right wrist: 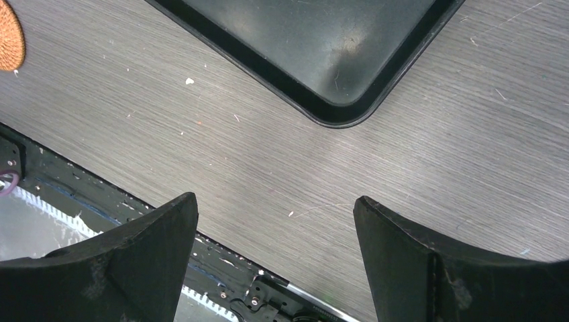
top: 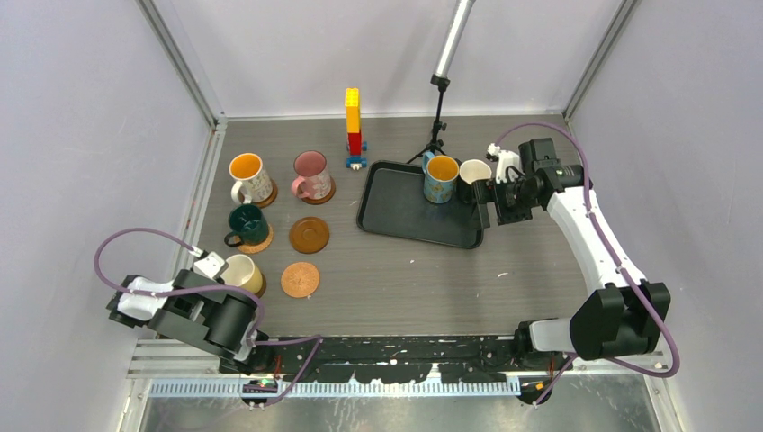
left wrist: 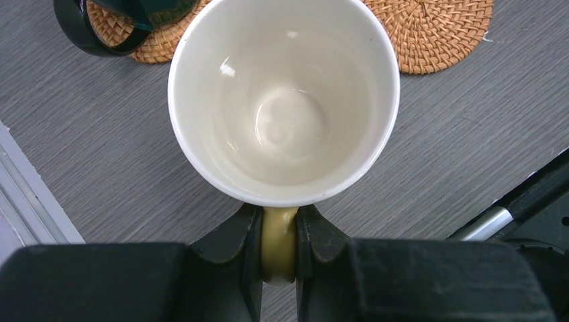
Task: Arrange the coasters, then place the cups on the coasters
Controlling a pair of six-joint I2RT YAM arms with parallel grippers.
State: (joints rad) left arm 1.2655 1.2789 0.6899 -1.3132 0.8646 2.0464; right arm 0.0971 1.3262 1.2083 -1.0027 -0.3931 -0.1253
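Observation:
My left gripper (left wrist: 278, 228) (top: 221, 270) is shut on the handle of the cream-yellow cup (left wrist: 283, 100) (top: 241, 273), which stays upright at the near left. To its right lies a bare woven coaster (left wrist: 436, 30) (top: 300, 280). The dark teal cup (top: 245, 223) stands on another woven coaster (top: 261, 242). Further back, the white patterned cup (top: 249, 176) and the pink cup (top: 311, 173) each stand on a brown coaster. One brown coaster (top: 309, 235) is bare. The blue cup (top: 441, 178) stands in the tray, the black cup with a white inside (top: 474, 171) beside it. My right gripper (right wrist: 275, 215) (top: 484, 203) hangs open and empty over the tray's near right corner.
The black tray (top: 405, 216) (right wrist: 335, 54) lies right of centre. A yellow-red-blue brick tower (top: 353, 126) and a tripod lamp stand (top: 438, 112) stand at the back. Metal frame rails run along the left side and the near edge.

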